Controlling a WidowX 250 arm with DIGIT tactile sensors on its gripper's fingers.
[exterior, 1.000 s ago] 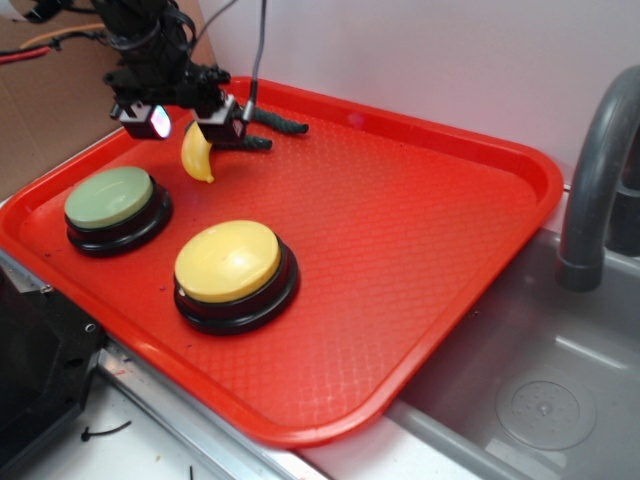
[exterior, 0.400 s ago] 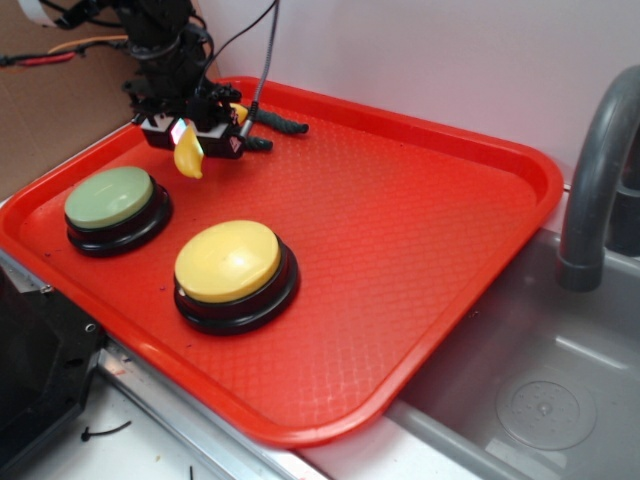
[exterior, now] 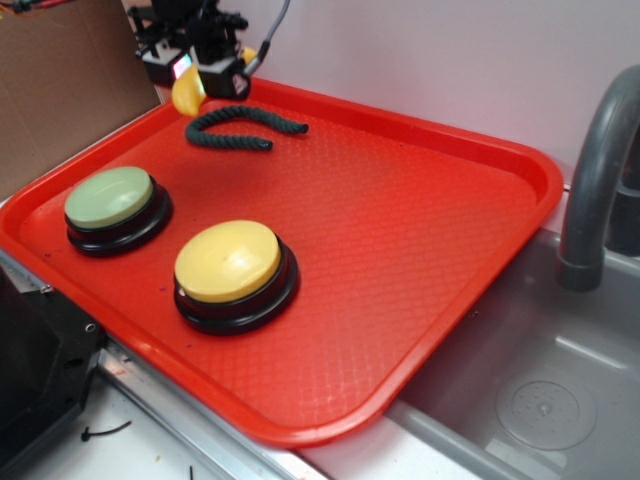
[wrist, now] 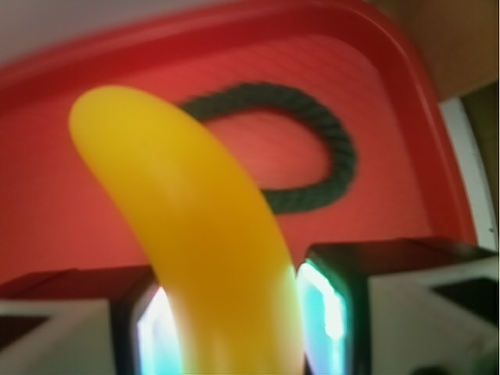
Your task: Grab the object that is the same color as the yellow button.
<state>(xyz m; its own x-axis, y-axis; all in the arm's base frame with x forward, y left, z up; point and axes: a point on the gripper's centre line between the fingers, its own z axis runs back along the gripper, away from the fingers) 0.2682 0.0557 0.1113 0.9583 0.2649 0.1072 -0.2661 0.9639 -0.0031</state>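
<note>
Black gripper [exterior: 197,80] pinches the small curved yellow plastic banana [wrist: 203,234], held above the red plastic tray [exterior: 480,230] and dark green twisted rope [exterior: 240,128].

Black arm w/ dark cables; pincer [exterior: 197,76] blocks black w/ white faces, inner pads [wrist: 322,312] glowing teal.

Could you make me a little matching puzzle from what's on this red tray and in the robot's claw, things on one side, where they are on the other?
Things:
1. toy banana
2. dark green rope piece
3. yellow button
4. pale green button

Places:
A. near the tray's left corner
B. held in the gripper, lifted above the tray's far edge
C. lying curled at the back of the tray
D. near the tray's front edge

Pairs: 1-B, 2-C, 3-D, 4-A
</note>
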